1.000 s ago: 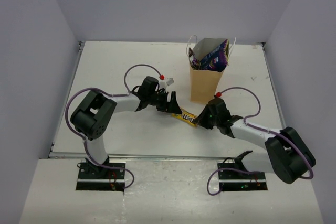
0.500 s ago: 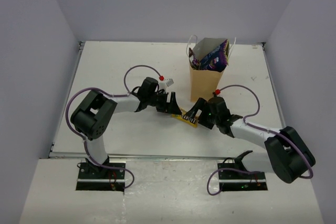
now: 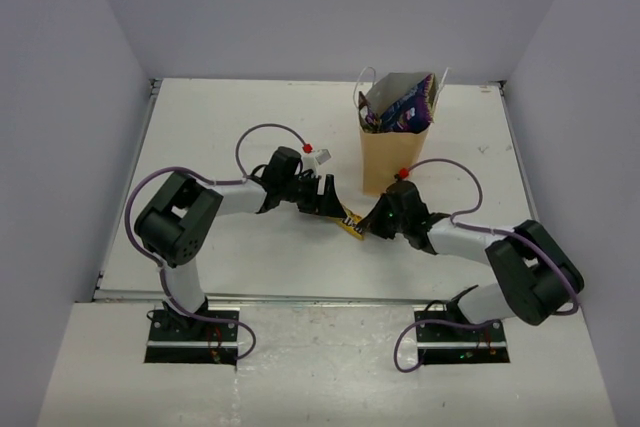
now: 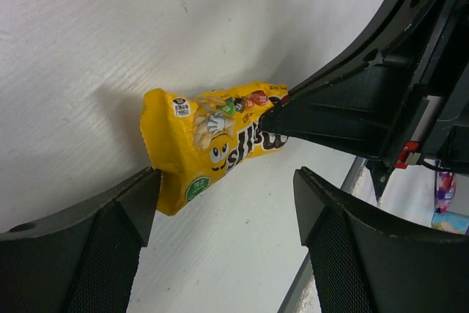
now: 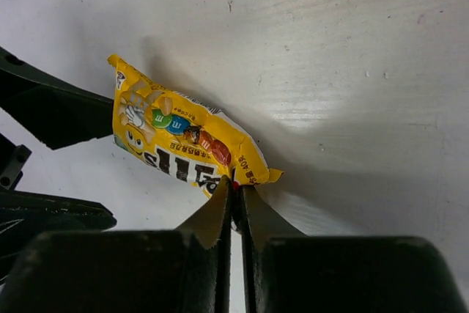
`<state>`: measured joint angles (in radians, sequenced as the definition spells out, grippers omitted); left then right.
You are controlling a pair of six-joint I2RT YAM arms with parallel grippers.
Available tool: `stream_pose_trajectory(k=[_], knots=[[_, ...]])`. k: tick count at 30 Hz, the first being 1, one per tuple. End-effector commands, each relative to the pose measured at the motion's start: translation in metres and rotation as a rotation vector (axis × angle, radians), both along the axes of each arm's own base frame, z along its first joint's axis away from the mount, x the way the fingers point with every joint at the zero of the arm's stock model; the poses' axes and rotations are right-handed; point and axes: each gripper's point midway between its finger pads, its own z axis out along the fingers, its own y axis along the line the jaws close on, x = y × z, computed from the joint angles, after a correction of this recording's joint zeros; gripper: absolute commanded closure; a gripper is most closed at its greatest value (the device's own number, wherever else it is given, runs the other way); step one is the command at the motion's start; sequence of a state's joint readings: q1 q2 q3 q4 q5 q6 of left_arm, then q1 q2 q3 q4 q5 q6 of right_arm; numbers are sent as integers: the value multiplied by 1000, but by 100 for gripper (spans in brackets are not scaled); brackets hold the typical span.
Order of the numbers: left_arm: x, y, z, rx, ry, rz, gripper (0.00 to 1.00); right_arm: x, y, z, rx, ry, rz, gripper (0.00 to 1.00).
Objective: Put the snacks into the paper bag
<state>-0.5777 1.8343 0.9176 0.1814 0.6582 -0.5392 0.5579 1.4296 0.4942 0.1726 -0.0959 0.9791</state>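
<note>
Left end effector (image 3: 325, 197), fingers spread open about one end of the yellow M&M's pack (image 3: 352, 224), mid-way along the white surface (image 3: 220, 127) and nearer its near edge; right end effector (image 3: 372, 222) pinched onto the pack's other end; tall tan kraft paper bag (image 3: 388, 159) upright towards the far edge, holding a large purple chip bag (image 3: 405, 107)

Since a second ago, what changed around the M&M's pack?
The right gripper pushed left to the yellow M&M's pack; its jaws, open half a second ago, have shut on the pack's end. Unmoved: the left gripper, jaws open, the paper bag, and the large purple chip bag in it.
</note>
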Motion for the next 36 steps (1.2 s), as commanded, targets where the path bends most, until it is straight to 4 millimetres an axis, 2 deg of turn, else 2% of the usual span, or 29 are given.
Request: stream_pose_trajectory(k=[1, 6, 9, 13, 15, 16, 17, 19, 20, 21, 22, 23, 25, 26, 28, 29, 31, 32, 33, 35, 36], knots=[[4, -8, 10, -41, -35, -20, 22, -9, -13, -2, -59, 8, -15, 100], [3, -6, 24, -43, -60, -21, 22, -15, -20, 17, -65, -43, -28, 100], [7, -4, 37, -28, -109, -19, 21, -21, -24, 41, -73, -108, -26, 100], [10, 8, 49, 23, -149, 1, 21, -27, -31, 92, -108, -269, -29, 100], [10, 14, 62, 29, -183, 22, 21, -25, -35, 131, -94, -381, -40, 100], [16, 20, 66, 57, -210, 66, 21, -27, -41, 139, -111, -394, -44, 100], [14, 26, 84, 43, -256, 95, 21, -25, -44, 164, -101, -456, -52, 100], [14, 34, 107, 28, -333, 152, 21, -23, -57, 180, -147, -503, -76, 100], [9, 39, 138, -24, -401, 175, 20, -22, -60, 191, -152, -531, -86, 100], [4, 43, 144, -44, -428, 188, 19, -19, -61, 208, -144, -567, -97, 100], [-2, 49, 172, -94, -493, 202, 19, -16, -65, 218, -166, -600, -106, 100], [-6, 51, 183, -118, -521, 207, 19, -13, -66, 236, -156, -635, -119, 100], [-14, 55, 199, -153, -567, 207, 18, -7, -67, 254, -161, -677, -132, 100], [-20, 60, 215, -178, -610, 206, 18, -4, -69, 263, -177, -701, -141, 100], [-26, 64, 223, -191, -636, 205, 18, 1, -70, 289, -174, -748, -162, 100], [-31, 67, 230, -205, -660, 202, 18, 6, -78, 305, -187, -773, -216, 100], [-35, 69, 234, -211, -673, 202, 18, 15, -86, 315, -245, -789, -261, 100], [-38, 71, 234, -213, -682, 197, 18, 18, -93, 332, -254, -813, -300, 100], [-40, 71, 233, -213, -683, 194, 18, 22, -101, 338, -289, -822, -342, 100], [-42, 72, 230, -212, -682, 188, 18, 32, -104, 344, -352, -823, -356, 100], [-43, 73, 228, -210, -681, 186, 18, 36, -110, 357, -360, -838, -388, 100]])
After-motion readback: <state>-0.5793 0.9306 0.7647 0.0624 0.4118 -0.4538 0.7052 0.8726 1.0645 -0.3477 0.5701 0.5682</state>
